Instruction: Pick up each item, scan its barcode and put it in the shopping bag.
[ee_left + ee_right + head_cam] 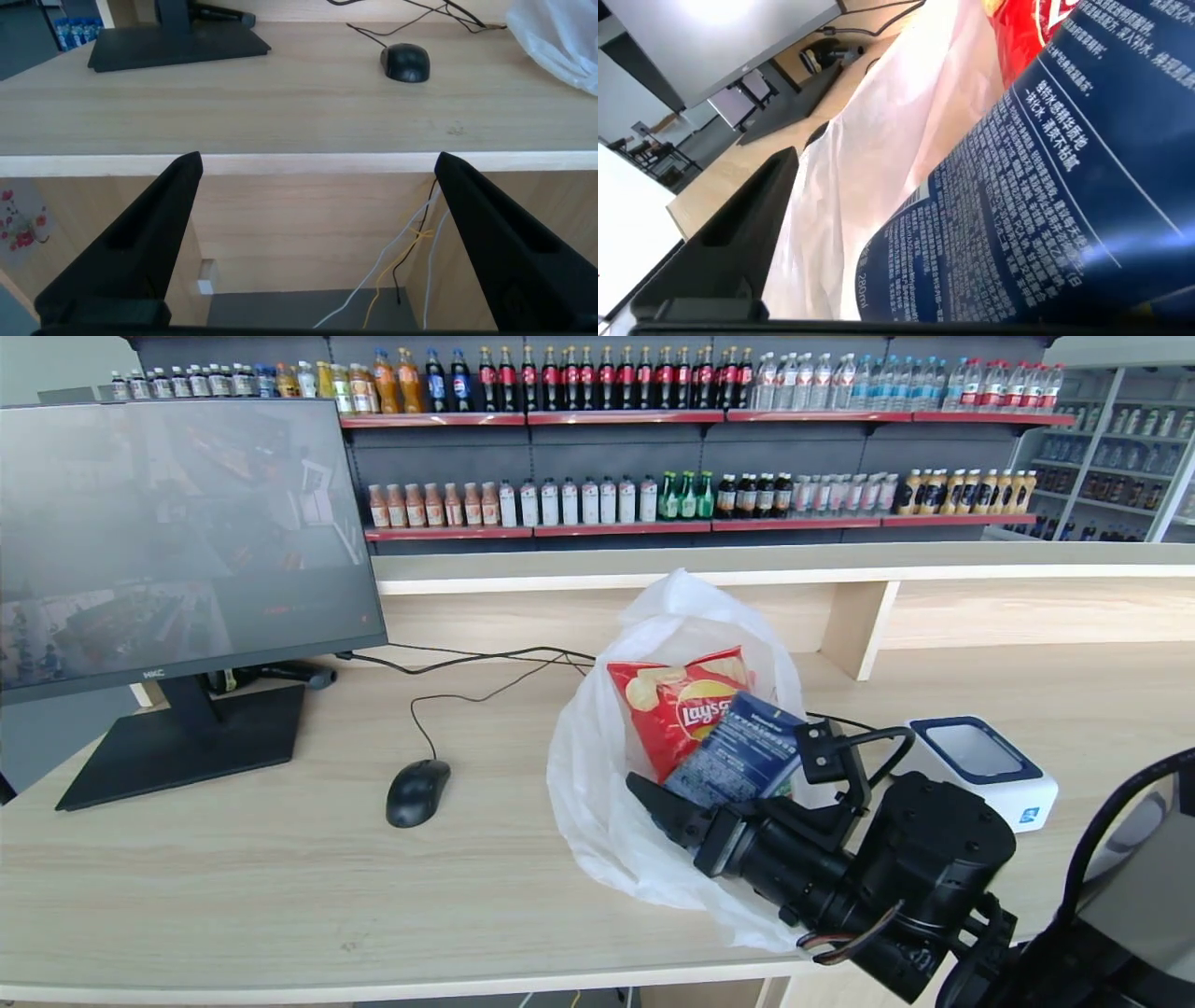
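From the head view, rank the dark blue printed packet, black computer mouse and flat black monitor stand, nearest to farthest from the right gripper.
1. The dark blue printed packet, in the white plastic bag, beside the right gripper.
2. The black computer mouse, left of the bag.
3. The flat black monitor stand, far left.

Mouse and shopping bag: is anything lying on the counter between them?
No. In the head view the counter between the mouse and the shopping bag is bare wood; the mouse's cable runs off toward the back instead.
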{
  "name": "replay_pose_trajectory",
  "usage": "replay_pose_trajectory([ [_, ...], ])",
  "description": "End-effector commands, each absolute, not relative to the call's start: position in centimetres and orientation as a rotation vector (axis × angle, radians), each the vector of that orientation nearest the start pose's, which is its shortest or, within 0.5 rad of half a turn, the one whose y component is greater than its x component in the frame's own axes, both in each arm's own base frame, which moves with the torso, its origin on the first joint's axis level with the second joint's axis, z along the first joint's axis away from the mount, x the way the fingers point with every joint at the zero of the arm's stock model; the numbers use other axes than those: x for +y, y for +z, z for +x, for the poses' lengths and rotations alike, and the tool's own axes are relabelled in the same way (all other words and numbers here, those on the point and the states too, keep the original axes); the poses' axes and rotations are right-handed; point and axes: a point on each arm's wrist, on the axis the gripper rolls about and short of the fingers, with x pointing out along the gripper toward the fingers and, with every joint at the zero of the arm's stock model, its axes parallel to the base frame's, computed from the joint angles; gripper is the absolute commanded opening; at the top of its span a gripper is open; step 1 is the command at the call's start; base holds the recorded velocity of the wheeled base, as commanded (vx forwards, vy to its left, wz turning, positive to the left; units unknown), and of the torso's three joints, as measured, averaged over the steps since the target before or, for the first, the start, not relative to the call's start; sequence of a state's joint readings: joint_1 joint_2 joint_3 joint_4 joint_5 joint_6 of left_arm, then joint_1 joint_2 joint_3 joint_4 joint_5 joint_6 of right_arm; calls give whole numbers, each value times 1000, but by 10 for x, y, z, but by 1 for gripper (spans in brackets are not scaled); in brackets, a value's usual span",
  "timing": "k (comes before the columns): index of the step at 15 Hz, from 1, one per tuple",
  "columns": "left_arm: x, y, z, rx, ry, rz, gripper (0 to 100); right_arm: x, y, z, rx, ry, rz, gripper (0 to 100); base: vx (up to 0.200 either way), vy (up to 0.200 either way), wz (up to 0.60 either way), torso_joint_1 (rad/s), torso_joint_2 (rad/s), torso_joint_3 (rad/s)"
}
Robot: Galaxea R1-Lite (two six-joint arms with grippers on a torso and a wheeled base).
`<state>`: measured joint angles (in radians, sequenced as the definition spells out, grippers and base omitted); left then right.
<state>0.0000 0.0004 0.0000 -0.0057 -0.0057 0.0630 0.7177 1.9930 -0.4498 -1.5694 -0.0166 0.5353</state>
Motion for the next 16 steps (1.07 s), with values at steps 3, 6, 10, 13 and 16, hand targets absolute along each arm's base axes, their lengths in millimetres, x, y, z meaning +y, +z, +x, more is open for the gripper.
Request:
replay_pose_trajectory([
  [3,0,76,-23,-3,-6,63,100,197,107,231,149,682,521,100,0,0,0,0,0,0],
  [6,0,76,-23,-2,-6,63,100,195,114,231,125,685,528,100,0,0,0,0,0,0],
  [10,0,75,-23,1,-6,64,100,191,123,227,100,690,536,100,0,0,0,0,0,0],
  [13,0,75,-23,1,-6,64,100,189,127,225,82,693,534,100,0,0,0,0,0,0],
  [16,0,75,-23,1,-6,64,100,186,128,227,65,653,527,100,0,0,0,0,0,0],
])
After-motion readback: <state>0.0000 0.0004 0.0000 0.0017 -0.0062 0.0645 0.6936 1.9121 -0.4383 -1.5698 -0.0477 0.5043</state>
